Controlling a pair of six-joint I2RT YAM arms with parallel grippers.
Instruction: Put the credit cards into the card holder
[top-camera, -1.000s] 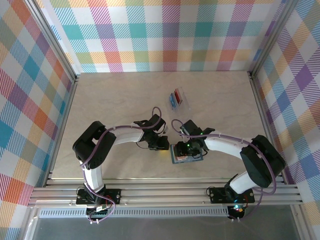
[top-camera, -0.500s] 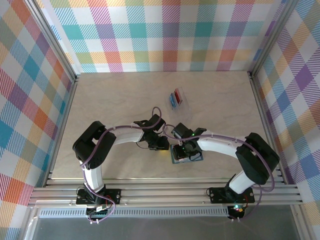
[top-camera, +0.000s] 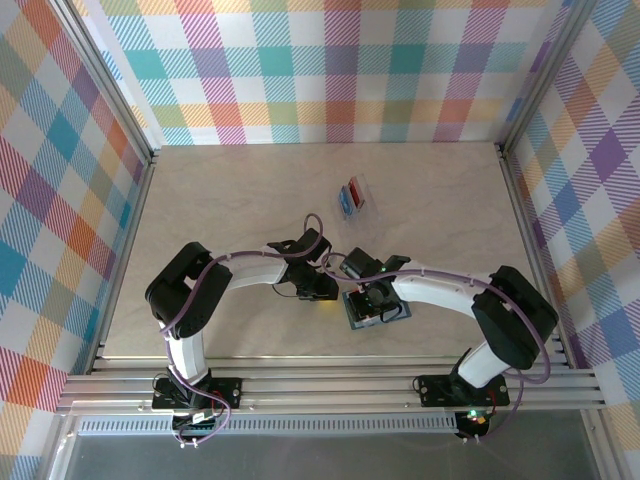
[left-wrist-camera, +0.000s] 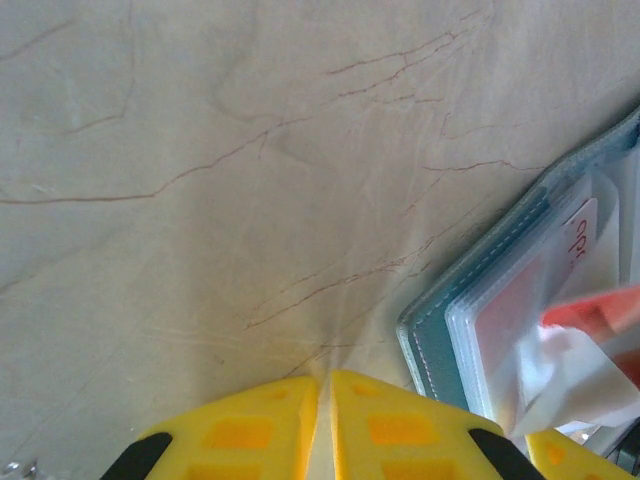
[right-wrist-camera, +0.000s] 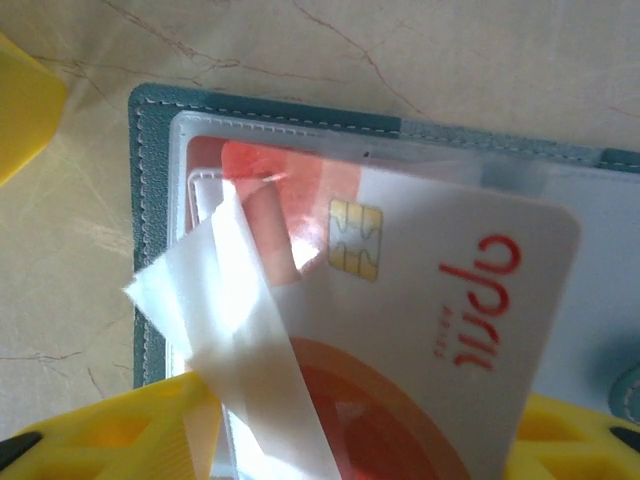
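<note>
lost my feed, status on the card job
Left gripper shut, beside the card holder. Right gripper at the credit card, grip unclear; card over the open holder. Clear flap lies across it.

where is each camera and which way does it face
top: above and behind the arms, looking down on the table; both arms show
left wrist: low, facing the table; left gripper shut, wallet corner at right
right wrist: close over the open wallet and card; right gripper at bottom
shared: both wrist views catch the wallet
</note>
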